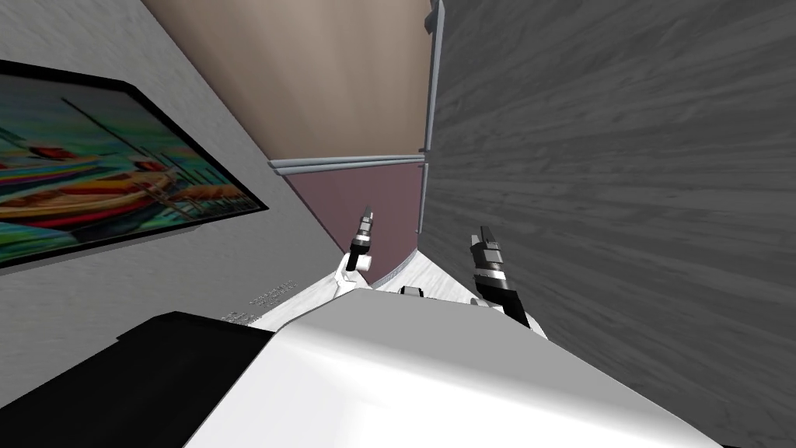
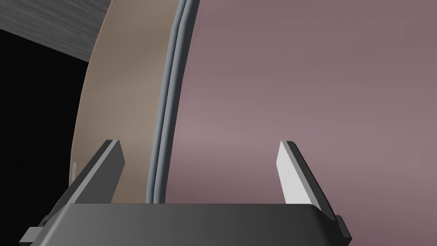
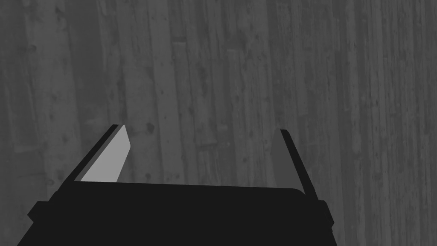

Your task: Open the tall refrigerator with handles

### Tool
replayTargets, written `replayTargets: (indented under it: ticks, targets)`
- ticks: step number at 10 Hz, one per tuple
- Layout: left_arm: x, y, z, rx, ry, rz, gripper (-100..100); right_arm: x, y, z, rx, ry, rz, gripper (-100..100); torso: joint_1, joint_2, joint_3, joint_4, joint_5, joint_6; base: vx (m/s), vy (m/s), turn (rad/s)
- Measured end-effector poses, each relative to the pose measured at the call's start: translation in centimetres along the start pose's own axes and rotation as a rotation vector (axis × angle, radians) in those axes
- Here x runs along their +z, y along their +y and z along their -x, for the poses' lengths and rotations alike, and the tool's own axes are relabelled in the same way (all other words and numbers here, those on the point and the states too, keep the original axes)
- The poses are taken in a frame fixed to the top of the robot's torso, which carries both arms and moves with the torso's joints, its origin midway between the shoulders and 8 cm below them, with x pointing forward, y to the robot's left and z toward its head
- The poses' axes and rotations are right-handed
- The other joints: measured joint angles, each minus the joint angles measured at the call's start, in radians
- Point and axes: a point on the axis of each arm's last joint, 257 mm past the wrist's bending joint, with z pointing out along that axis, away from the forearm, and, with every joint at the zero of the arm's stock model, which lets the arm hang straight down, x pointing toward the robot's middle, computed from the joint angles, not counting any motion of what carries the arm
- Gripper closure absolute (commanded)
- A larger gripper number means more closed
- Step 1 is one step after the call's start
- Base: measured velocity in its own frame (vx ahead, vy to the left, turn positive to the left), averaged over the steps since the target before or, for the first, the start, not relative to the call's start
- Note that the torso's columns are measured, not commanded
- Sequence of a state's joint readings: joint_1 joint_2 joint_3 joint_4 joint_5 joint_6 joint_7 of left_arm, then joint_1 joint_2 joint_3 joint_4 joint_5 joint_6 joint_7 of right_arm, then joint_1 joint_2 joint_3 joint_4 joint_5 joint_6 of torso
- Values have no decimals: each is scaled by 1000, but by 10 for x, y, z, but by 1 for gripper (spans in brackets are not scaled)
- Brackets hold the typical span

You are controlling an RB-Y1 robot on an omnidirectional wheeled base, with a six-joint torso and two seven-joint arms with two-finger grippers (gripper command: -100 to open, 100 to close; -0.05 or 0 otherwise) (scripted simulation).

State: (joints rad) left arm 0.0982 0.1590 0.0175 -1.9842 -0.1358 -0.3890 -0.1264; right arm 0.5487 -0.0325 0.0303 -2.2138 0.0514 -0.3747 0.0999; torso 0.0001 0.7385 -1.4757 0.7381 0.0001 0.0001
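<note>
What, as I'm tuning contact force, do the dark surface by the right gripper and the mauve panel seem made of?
Dark surface: looks like matte grey wood, with plank seams, grain and knots. Mauve panel: smooth, uniform, faint sheen; perhaps painted or coated, material unclear.

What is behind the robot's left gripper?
Behind the open left gripper is the refrigerator's mauve lower door, then a grey rail and a beige panel. The gripper's dark body hides the parts of them nearest it.
</note>
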Motion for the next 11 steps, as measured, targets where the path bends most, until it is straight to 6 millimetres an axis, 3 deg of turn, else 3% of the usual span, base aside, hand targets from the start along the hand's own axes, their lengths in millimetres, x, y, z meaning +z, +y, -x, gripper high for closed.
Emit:
replayTargets:
  ticks: [11]
  targets:
    - [66,59,-70,28,121,109,-100,0,0,0,0,0,0,0,0,-1,-1,0,0,0,30,-11,-61]
